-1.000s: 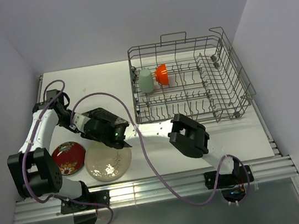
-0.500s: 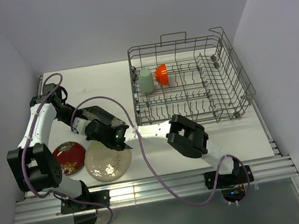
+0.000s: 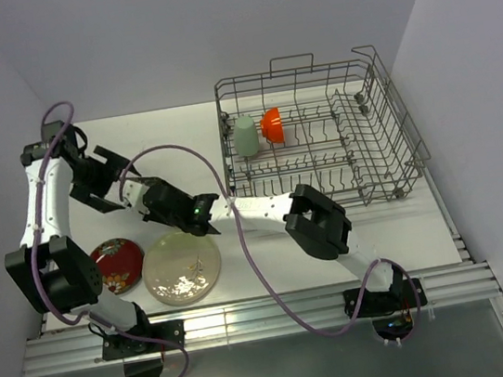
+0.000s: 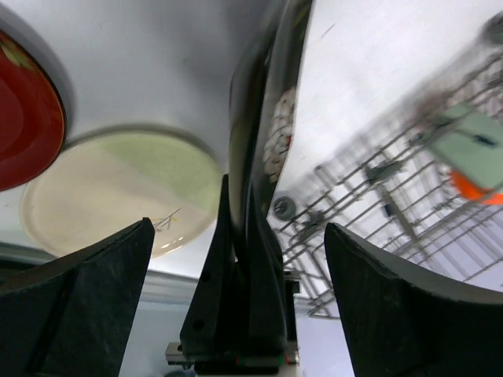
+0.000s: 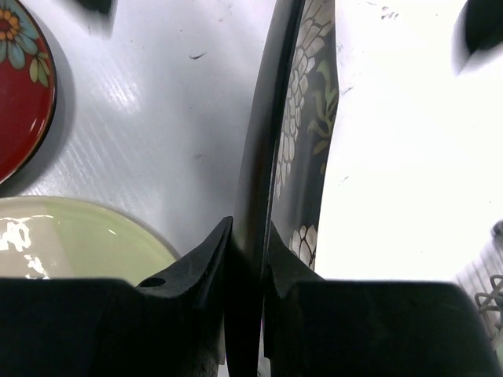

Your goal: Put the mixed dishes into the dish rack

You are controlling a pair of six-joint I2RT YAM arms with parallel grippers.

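**Top view.** Right pincer (image 3: 168,205) clamped on rim of black plate (image 3: 147,192): square, glossy, held on edge. Left pincer (image 3: 117,177) spread wide, just left of that plate. Nearer than right pincer, flat on white table (image 3: 160,136): round glazed cream plate (image 3: 182,271), with red plate (image 3: 117,265) to its left, partly under left arm. Well right of right pincer: grey wire rack (image 3: 310,70), tined, holding pale green cup (image 3: 244,137) and orange bowl (image 3: 271,125) at its far left corner.

**Left wrist view.** Fingers (image 4: 78,306) well apart. Black plate edge-on in the gap as seen, floral face a sliver, contact not discernible. Rack, cup and bowl blurred at right. Red plate cut off at left.

**Right wrist view.** Fingers (image 5: 181,290) pinched on plate rim, with white blossoms and green leaves on its face. Cream plate cut off lower left, tinted green. Red plate cut by left edge. Rack corner barely visible lower right.
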